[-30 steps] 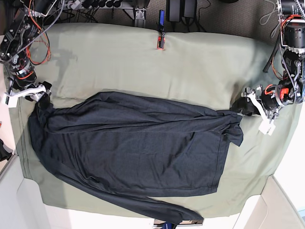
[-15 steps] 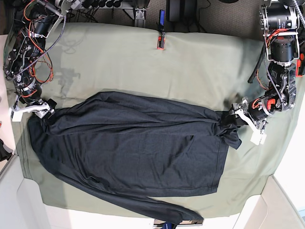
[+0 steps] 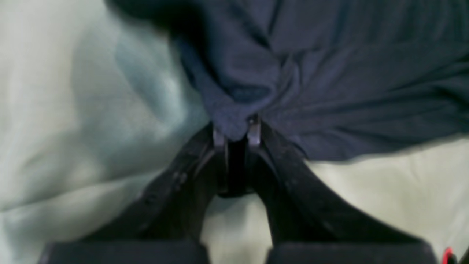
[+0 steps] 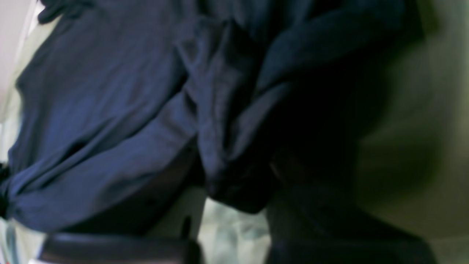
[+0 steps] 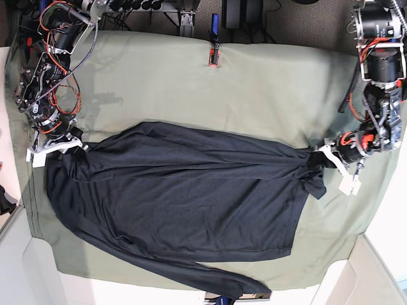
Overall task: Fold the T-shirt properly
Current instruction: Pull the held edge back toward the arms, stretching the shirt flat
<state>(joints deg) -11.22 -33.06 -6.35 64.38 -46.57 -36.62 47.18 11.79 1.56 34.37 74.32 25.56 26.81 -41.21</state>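
The T-shirt (image 5: 184, 190), dark navy and long-sleeved, lies spread across the olive-green table cloth (image 5: 191, 89), with one sleeve (image 5: 216, 279) trailing to the front edge. At the shirt's right corner my left gripper (image 5: 320, 159) is shut on bunched fabric. The left wrist view shows the left gripper (image 3: 236, 134) pinching a fold of the T-shirt (image 3: 329, 73) between its tips. At the shirt's left corner my right gripper (image 5: 71, 147) holds the cloth. The right wrist view is blurred and dark, with a gathered bunch of the T-shirt (image 4: 227, 146) hanging between the dark fingers (image 4: 154, 198).
A small red and black object (image 5: 215, 57) lies at the table's back edge, with a blue piece (image 5: 216, 24) behind it. Cables and arm bases stand at both back corners. Pale raised edges (image 5: 356, 279) border the front corners.
Both grippers have closed on the shirt's upper corners. The fabric between them still lies loose, and the left-hand corner has shifted slightly toward the table's middle.
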